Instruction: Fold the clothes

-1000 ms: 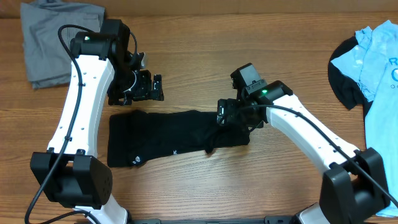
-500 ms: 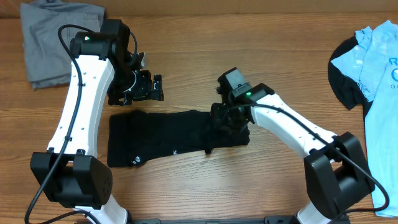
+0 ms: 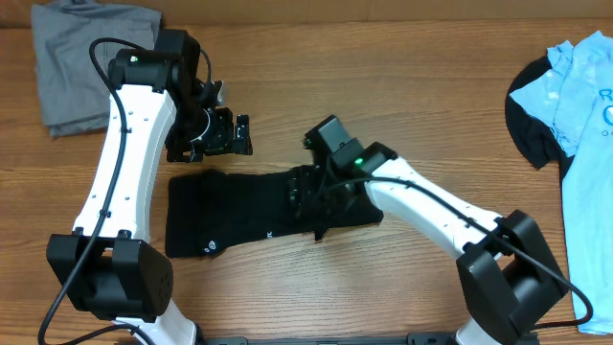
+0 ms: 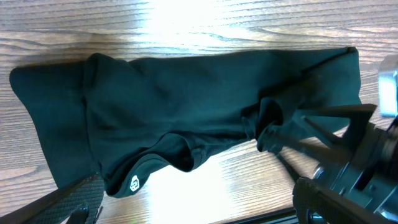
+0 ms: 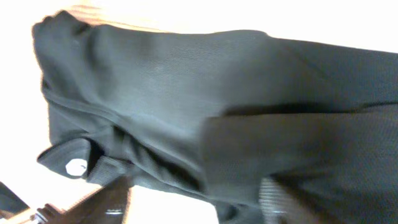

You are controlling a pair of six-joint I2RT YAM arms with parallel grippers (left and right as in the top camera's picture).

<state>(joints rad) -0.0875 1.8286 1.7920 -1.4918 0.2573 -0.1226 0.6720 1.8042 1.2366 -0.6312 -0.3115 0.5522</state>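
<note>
Table [image 3: 316, 57]: bare wood, carrying three lots of clothing and both arms.
Black shirt [image 3: 239, 216]: folded into a long strip that lies flat near the front edge, about midway along it. A small white logo [image 3: 208, 247] sits at the strip's front left. Its right part is rumpled, with a flap hanging toward the front edge.
Left gripper [image 3: 239, 135]: fingers spread wide and holding nothing. It hangs over bare wood just behind the strip's back left corner, clear of the cloth. Its wrist camera looks down on the shirt [image 4: 186, 112], with a finger [image 4: 69, 200] at each lower corner of the view.
Right gripper [image 3: 306, 195]: low over the middle-right part of the strip, with its tips a little above the cloth. In its own view the fingers [image 5: 109, 198] stand apart and black cloth [image 5: 186, 81] fills the space ahead. No fold is caught between them.
Grey trousers [image 3: 86, 67]: bunched in the back left corner, well apart from the shirt.
Light blue T-shirt [image 3: 584, 115]: at the right edge, lying over a dark garment [image 3: 532, 129].
</note>
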